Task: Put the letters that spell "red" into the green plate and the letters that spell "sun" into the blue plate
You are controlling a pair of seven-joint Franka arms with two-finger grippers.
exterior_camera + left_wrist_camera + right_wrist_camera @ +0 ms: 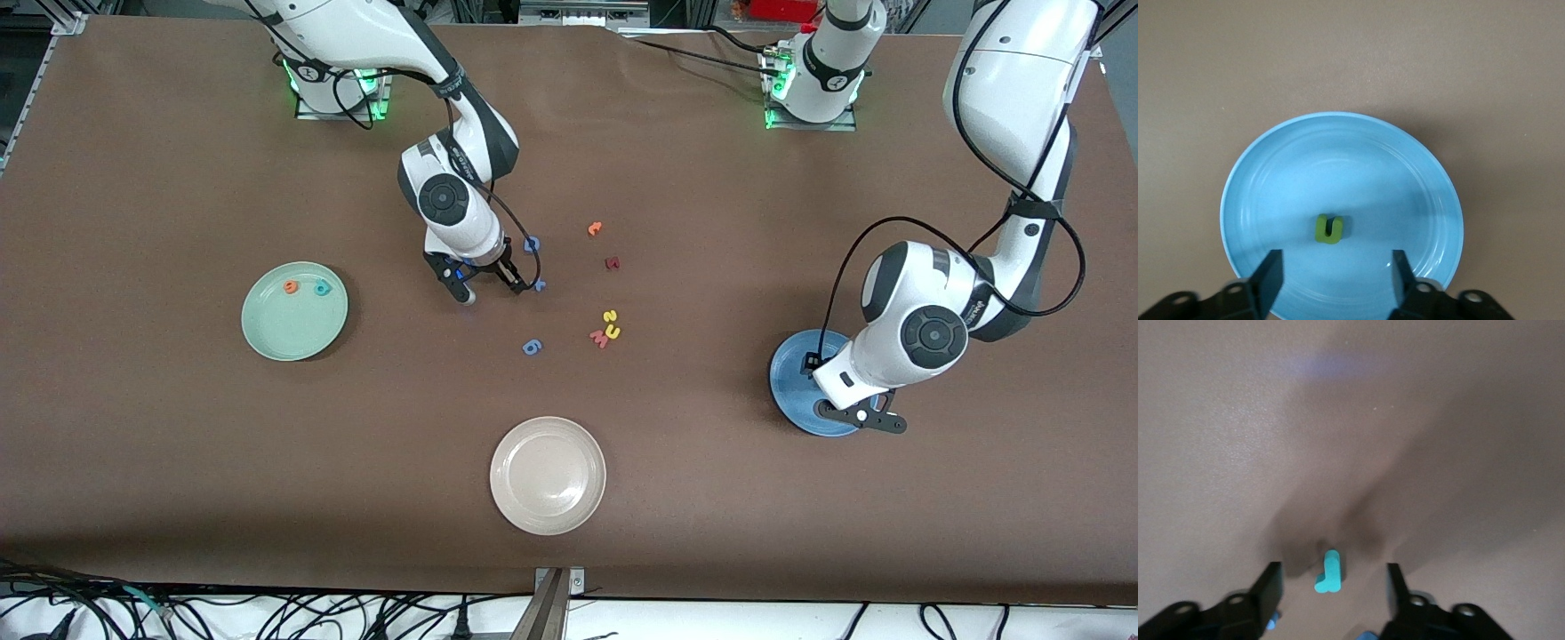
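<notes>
1. We see the left gripper (pixel 1335 277) over the blue plate (pixel 1271 173), fingers spread and empty; the green arch letter (pixel 1329 229) lies loose in the plate.
2. In the front view the arm hides part of that plate, which sits near the table's left-arm end.
3. The right gripper (pixel 1331 587) hangs mid-table, fingers apart on either side of the teal r (pixel 1328 573), not touching it.
4. The green plate (pixel 293 333) holds the orange e (pixel 290 286) and the teal d (pixel 322 286).
5. The yellow letters (pixel 611 324) crowd a pink-red one; we cannot read their shapes.

1. Cream-white plate (pixel 548 476): on the table (pixel 178 462), nearest the front camera.
2. Blue capital D (pixel 532 244): mid-table.
3. Dark red letter (pixel 612 263): near the lone orange letter (pixel 595 228).
4. Pink-red W (pixel 599 337).
5. Blue letter (pixel 532 348).
</notes>
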